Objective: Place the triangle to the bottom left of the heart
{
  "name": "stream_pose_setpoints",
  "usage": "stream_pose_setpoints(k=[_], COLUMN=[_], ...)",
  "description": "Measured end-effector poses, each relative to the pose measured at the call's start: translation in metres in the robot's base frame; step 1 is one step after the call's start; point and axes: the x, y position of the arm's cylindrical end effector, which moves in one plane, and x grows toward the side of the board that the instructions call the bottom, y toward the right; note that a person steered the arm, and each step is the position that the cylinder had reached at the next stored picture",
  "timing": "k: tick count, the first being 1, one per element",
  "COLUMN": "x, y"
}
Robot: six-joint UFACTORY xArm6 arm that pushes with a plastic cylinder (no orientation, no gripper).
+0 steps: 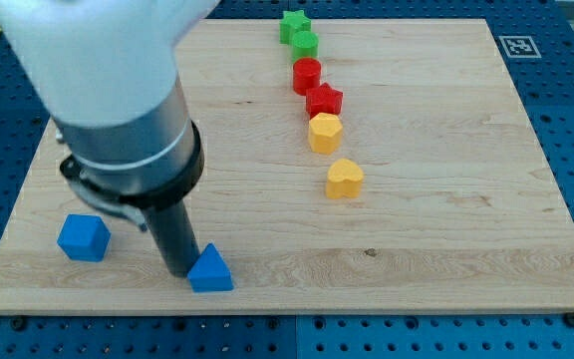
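A blue triangle (pixel 211 269) lies near the view's bottom, left of centre. A yellow heart (pixel 345 179) lies right of centre, well up and to the right of the triangle. My tip (pixel 179 269) rests on the board just left of the blue triangle, touching or almost touching its left side. The arm's wide white and grey body fills the view's upper left.
A blue cube (pixel 84 237) sits at the view's lower left. A column runs down from the top centre: green star (pixel 293 24), green round block (pixel 305 44), red round block (pixel 307 75), red star (pixel 324 100), yellow hexagon (pixel 324 132). The wooden board (pixel 466 249) has an edge all round.
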Motion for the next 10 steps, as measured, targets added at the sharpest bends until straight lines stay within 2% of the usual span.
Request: stream_pose_setpoints(k=[1, 4, 8, 10], x=[0.019, 0.019, 0.019, 0.016], y=[0.002, 0.039, 0.142, 0.147])
